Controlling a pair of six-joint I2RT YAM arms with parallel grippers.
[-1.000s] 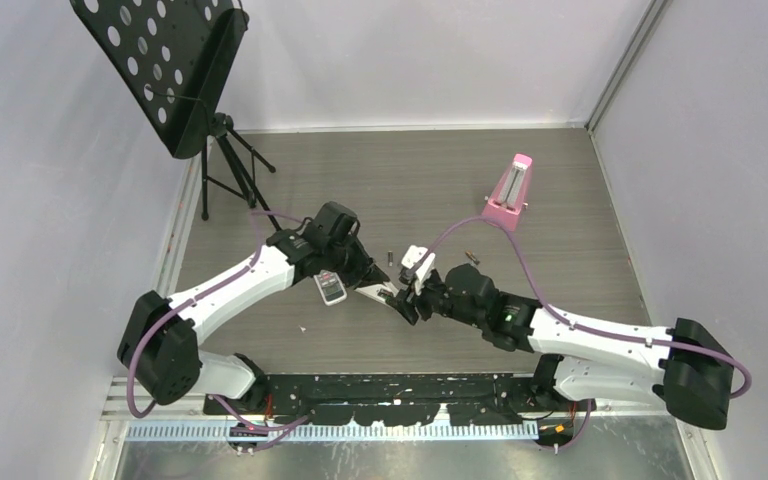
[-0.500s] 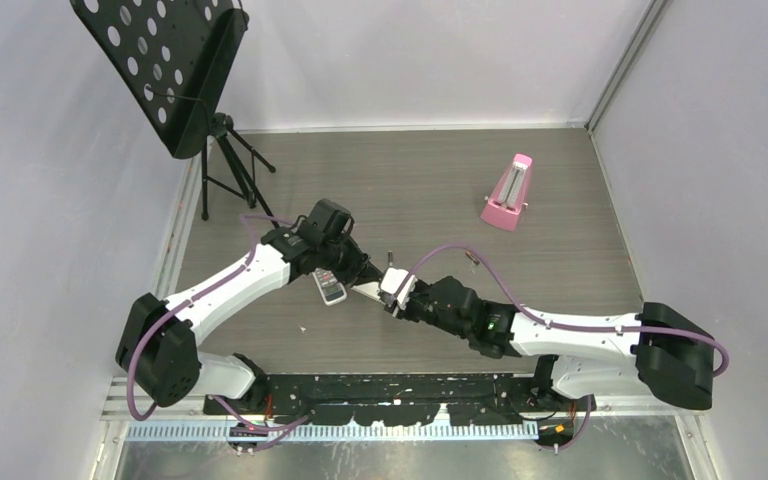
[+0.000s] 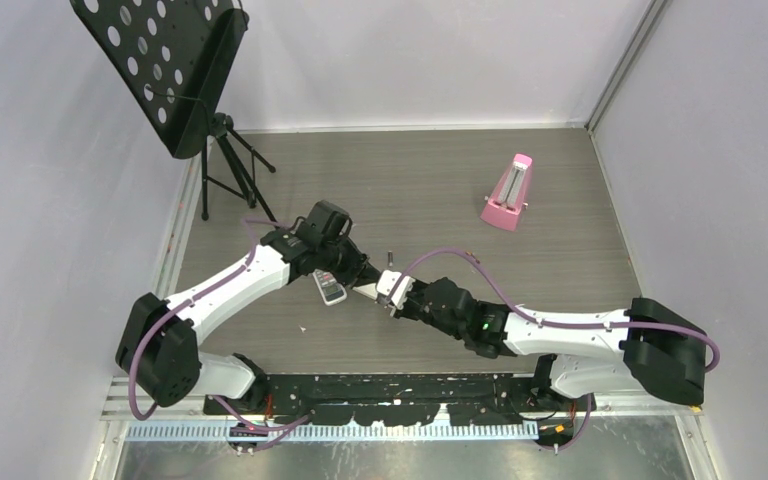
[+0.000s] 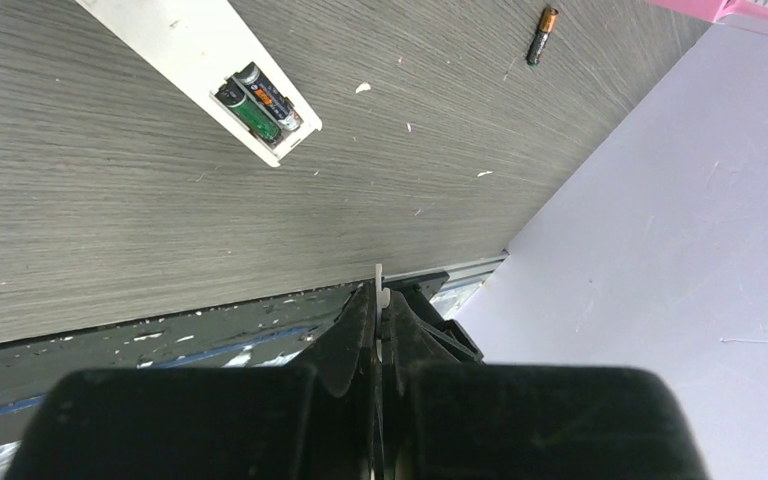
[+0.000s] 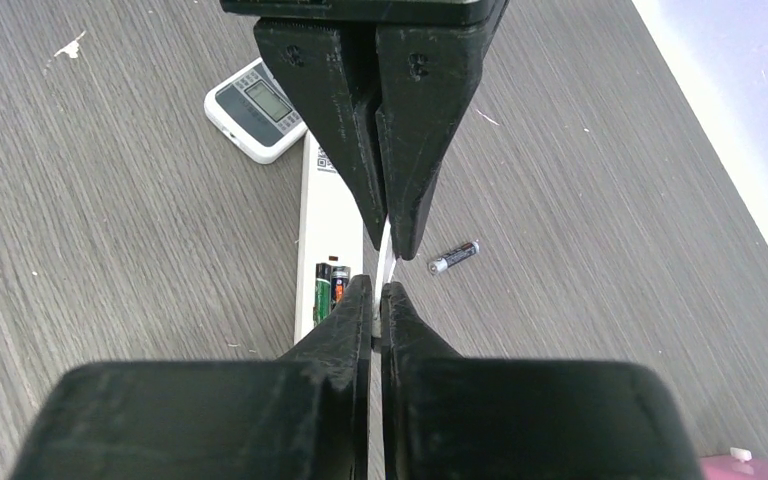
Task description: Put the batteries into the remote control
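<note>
A thin white battery cover (image 5: 386,250) hangs edge-on above the table, pinched at both ends. My left gripper (image 4: 379,295) is shut on one end and my right gripper (image 5: 375,300) on the other, tip to tip. Below them a long slim white remote (image 5: 332,215) lies back up with its compartment open, two batteries (image 5: 329,288) side by side inside. The short remote control (image 5: 257,110) lies face up beside its far end. One loose battery (image 5: 454,257) rests on the table to the right. From above, both grippers (image 3: 382,292) meet just right of the remote control (image 3: 332,290).
A pink metronome (image 3: 508,192) stands at the back right. A black music stand (image 3: 170,70) on a tripod fills the back left corner. Another view of the loose battery (image 3: 390,257) puts it just behind the grippers. Walls close in on both sides.
My right arm has shifted a little beside the left gripper and its jaws have shut on the white cover. The left gripper has held its grip and barely moved.
</note>
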